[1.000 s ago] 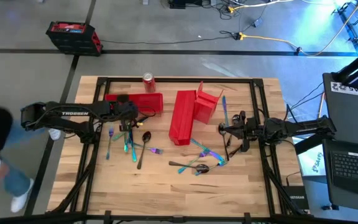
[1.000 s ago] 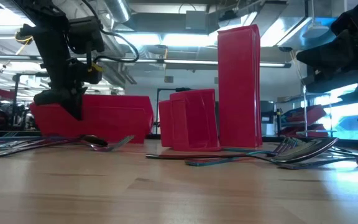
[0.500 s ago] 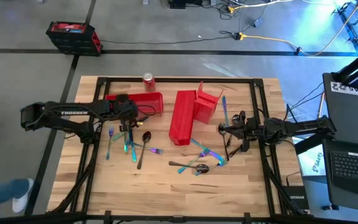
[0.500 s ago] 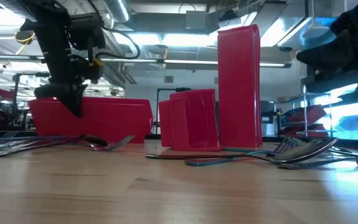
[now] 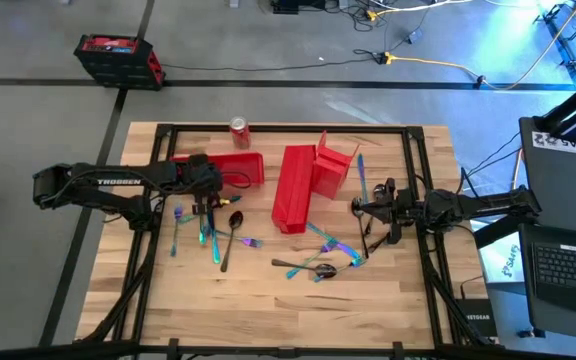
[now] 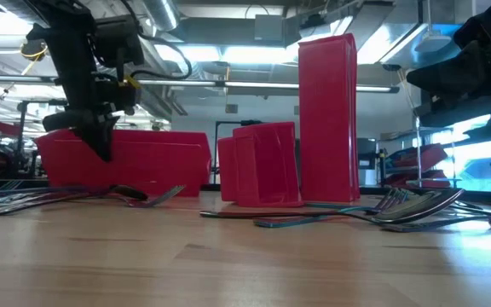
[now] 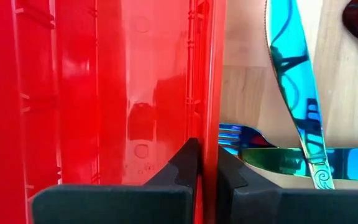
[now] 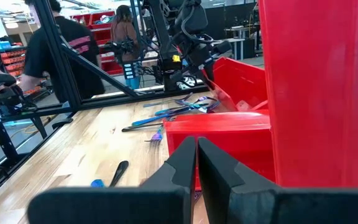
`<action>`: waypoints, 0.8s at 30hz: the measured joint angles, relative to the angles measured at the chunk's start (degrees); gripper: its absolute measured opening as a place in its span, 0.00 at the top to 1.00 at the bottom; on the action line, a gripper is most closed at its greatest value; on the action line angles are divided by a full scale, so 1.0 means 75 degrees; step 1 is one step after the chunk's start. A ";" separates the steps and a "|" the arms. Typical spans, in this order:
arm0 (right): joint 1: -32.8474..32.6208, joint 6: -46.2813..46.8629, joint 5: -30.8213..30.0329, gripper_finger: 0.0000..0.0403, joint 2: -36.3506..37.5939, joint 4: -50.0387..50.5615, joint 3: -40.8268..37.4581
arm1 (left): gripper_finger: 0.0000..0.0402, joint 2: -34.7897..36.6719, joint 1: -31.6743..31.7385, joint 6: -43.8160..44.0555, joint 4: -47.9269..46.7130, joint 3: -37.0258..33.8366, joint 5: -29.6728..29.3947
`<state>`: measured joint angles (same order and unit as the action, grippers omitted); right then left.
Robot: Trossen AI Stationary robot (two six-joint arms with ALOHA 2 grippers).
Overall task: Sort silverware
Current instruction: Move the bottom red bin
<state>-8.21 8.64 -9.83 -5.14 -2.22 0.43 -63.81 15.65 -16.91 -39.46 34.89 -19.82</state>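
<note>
The left end effector (image 5: 205,186) was clamped on the wall of the left red bin (image 5: 230,165), which had shifted slightly toward the front, suggesting repositioning, not sorting yet. The silverware (image 5: 211,228) lay loose on the table (image 5: 268,300). No bin visibly held any. The right end effector (image 5: 361,209) waited, closed and empty.

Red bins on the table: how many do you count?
3. The left bin is by the left gripper, whose fingers pinch its wall. The long center bin and the tilted bin touching it are mid-table. None seems hidden.
</note>
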 joint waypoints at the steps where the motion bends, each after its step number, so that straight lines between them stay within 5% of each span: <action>1: 0.0000 0.0000 0.0001 1.00 0.0002 -0.0001 -0.0001 | 1.00 0.0000 -0.0002 -0.0004 -0.0001 -0.0002 0.0030; 12: -0.0001 0.0003 0.0001 1.00 -0.0001 -0.0003 -0.0002 | 1.00 0.0006 0.0018 -0.0224 -0.0032 0.0009 0.0557; 24: 0.0001 0.0000 -0.0001 1.00 0.0000 -0.0002 -0.0001 | 1.00 0.0000 0.0085 -0.0615 0.0003 0.0006 0.0191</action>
<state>-8.21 8.64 -9.84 -5.14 -2.23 0.42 -63.81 16.29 -21.52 -39.44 34.94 -18.39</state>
